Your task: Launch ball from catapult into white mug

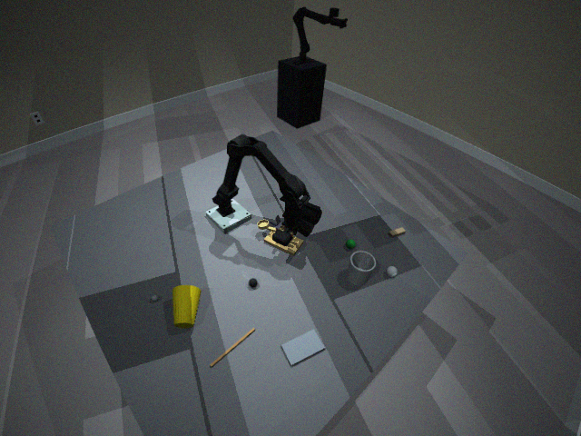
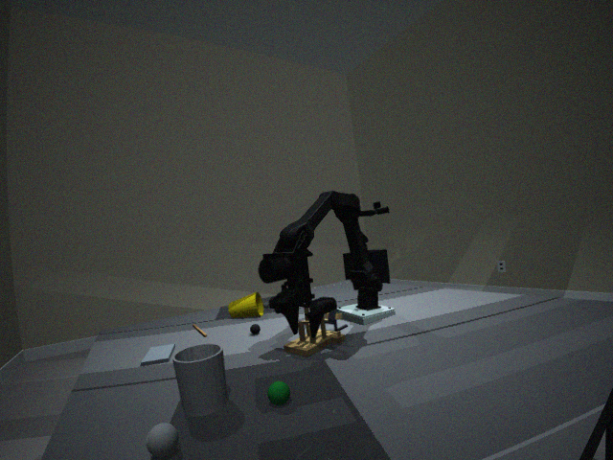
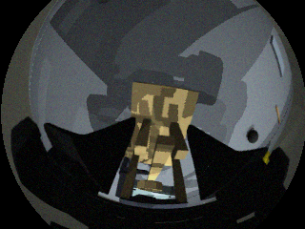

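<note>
Setting: bare walled room, exact type unclear | wall outlet [image 1: 36,117] [image 2: 501,265], pale baseboard [image 1: 129,114] | second arm [image 1: 303,33] on black pedestal [image 1: 300,94]: lab-like
</note>
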Controlling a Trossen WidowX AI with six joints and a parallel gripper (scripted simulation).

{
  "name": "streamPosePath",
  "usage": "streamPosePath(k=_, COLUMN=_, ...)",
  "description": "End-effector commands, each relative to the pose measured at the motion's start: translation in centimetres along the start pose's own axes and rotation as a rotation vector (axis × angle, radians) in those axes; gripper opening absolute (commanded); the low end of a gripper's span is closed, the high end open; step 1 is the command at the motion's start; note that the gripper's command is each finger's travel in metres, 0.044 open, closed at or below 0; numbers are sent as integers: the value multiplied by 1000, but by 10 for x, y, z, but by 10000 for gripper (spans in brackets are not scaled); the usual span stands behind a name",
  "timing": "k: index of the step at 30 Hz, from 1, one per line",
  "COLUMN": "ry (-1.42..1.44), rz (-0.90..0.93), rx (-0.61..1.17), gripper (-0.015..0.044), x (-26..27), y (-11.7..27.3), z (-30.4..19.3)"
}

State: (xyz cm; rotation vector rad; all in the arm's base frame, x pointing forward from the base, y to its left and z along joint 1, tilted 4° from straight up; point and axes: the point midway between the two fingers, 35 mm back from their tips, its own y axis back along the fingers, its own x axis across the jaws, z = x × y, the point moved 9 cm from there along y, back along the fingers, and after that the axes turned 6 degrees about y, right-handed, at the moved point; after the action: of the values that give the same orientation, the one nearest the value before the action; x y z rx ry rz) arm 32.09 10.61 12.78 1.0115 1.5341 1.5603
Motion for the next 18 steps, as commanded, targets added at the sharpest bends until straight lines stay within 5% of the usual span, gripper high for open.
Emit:
streamPosePath(k=1, ry=0, rz=0, rx=0, gripper=394, x=0, y=3, z=0)
streamPosePath(k=3, ry=0, rz=0, rx=0, gripper=440, x=-1, y=21, z=3)
streamPosePath(k=9, ry=0, rz=0, rx=0, gripper=440, x=0, y=98, z=1)
streamPosePath(k=18, ry=-4, rz=4, rx=1, gripper=440, x=0, y=95, z=-2)
